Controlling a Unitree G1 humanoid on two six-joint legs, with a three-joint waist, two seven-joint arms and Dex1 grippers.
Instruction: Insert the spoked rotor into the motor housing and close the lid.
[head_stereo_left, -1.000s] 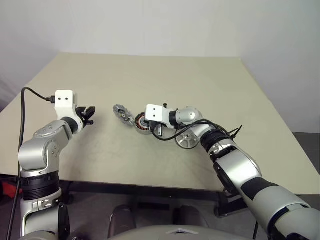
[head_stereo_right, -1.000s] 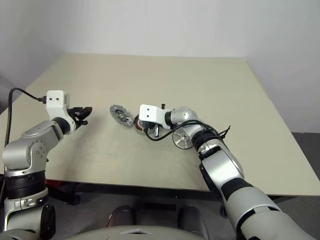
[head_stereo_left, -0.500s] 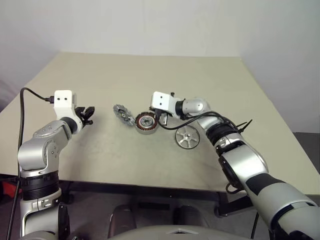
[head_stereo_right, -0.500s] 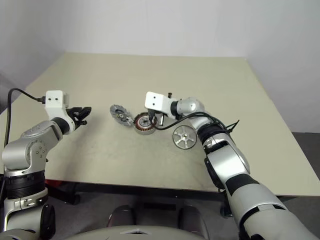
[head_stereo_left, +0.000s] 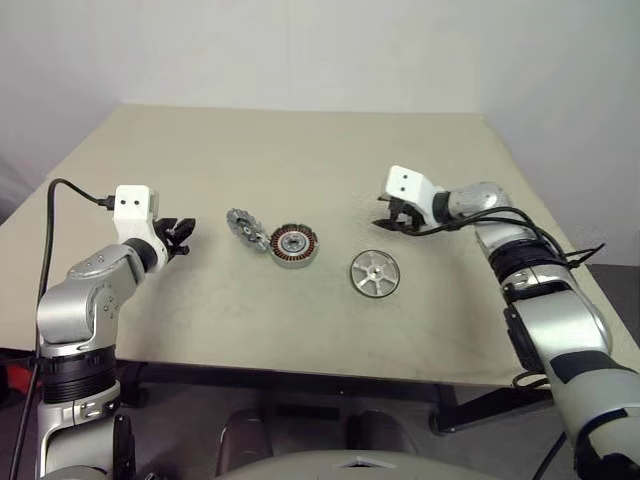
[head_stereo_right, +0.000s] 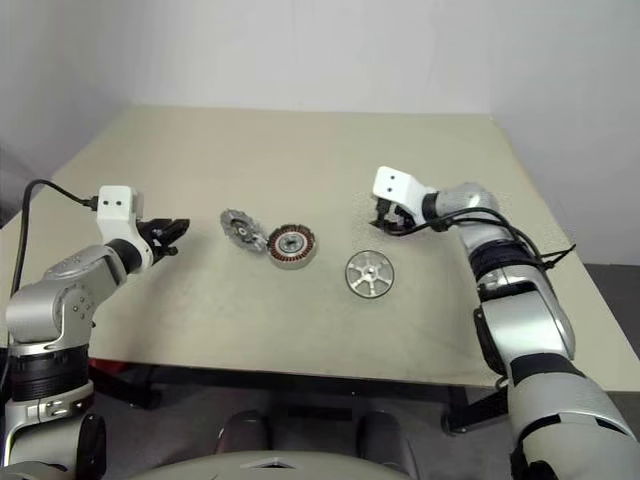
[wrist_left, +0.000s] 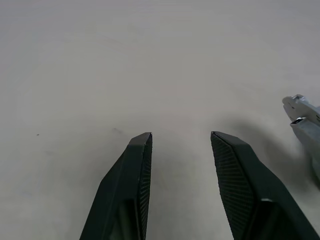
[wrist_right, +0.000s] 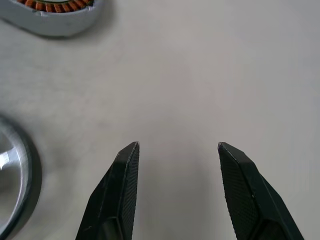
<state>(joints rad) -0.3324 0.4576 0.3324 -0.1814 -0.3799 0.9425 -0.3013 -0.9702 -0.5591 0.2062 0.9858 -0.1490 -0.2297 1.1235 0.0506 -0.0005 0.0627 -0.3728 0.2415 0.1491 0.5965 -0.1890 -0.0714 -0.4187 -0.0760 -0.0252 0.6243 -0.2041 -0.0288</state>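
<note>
The motor housing (head_stereo_left: 293, 245), a dark ring with copper windings and a silver centre, lies flat near the table's middle. Just left of it, touching, leans the lid (head_stereo_left: 242, 228), a small silvery notched cap. The spoked rotor (head_stereo_left: 375, 273), a flat silver wheel, lies to the housing's right, nearer the front edge. My right gripper (head_stereo_left: 386, 222) hovers above the table beyond the rotor, open and empty; its wrist view shows the housing's rim (wrist_right: 50, 15) and the rotor's edge (wrist_right: 15, 190). My left gripper (head_stereo_left: 183, 235) stays left of the lid, open and empty; its wrist view catches the lid's edge (wrist_left: 302, 117).
The beige table (head_stereo_left: 300, 150) stretches far behind the parts, bare towards its back corners. A black cable (head_stereo_left: 60, 190) trails from my left wrist. The front edge runs well below the rotor.
My right gripper lifted off the motor housing, swung to the right beyond the rotor and opened. The housing now shows fully. My left arm stayed put.
</note>
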